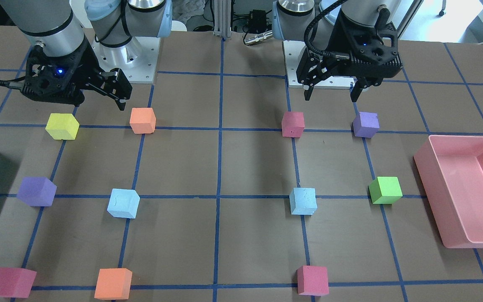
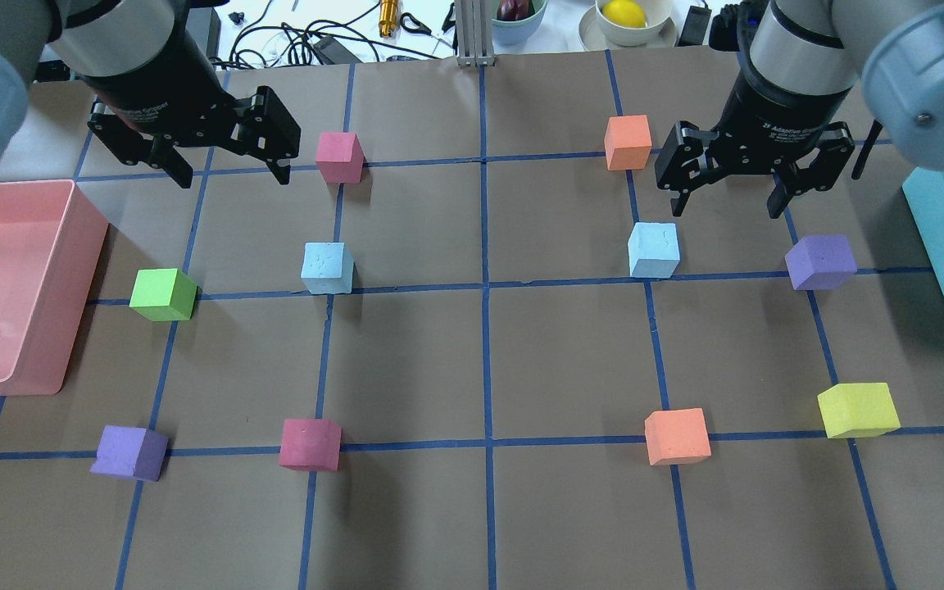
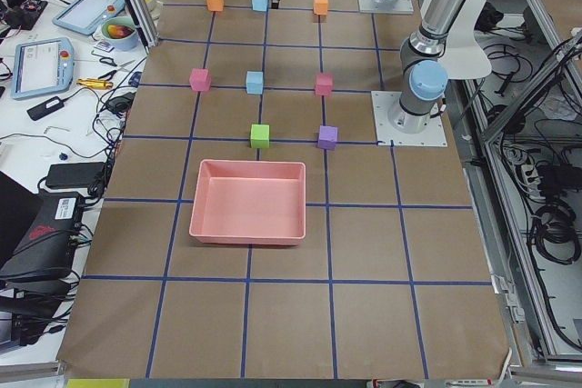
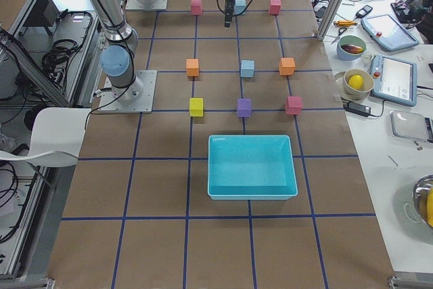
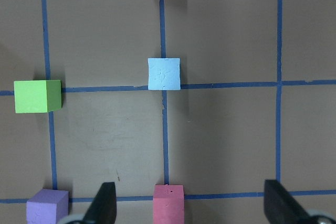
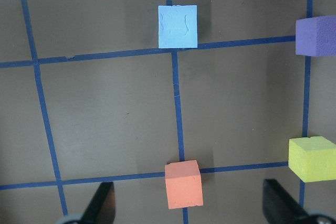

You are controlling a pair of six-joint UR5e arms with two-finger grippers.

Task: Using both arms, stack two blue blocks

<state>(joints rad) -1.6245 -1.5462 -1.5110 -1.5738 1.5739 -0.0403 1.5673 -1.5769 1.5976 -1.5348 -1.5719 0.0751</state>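
The left gripper (image 2: pixel 233 179) hangs above the table (image 2: pixel 570 360) with its fingers spread wide and empty, one blue block (image 2: pixel 327 268) lying on the table below and apart from it, while the right gripper (image 2: pixel 725 210), likewise spread and empty, has the other blue block (image 2: pixel 653 250) below it, untouched.

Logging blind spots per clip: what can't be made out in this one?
Teal bin: cut by overhead view's right edge.
Pink bin: cut by its left edge.
Right pincer: out of frame in left side view.
Left pincer: out of frame in right side view.
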